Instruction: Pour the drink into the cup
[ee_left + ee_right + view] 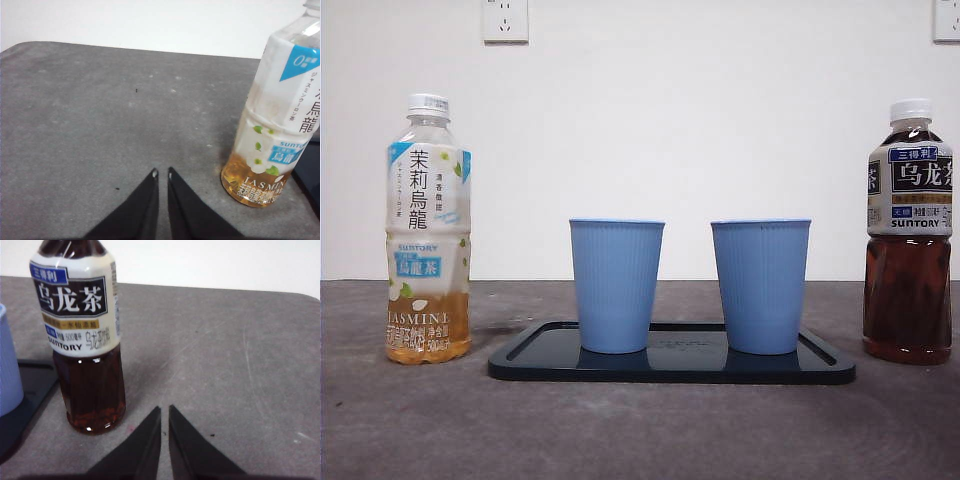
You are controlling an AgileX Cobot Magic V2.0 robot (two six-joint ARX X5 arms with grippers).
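Standing capped and untouched, left to right across the grey table (640, 430).
Jasmine tea bottle (428, 230) far left with left gripper (161, 173) pinched closed beside it; two blue cups (616, 285) (761, 286) sitting on the dark tray (672, 368); oolong bottle (909, 232) far right, right gripper (165, 409) likewise closed nearby, gripping nothing.

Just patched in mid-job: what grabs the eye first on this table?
Two blue cups, one beside the other, stand upright on a dark tray at the centre. A nearly empty jasmine tea bottle stands off one end of the tray, a fuller dark oolong bottle off the other, both capped.
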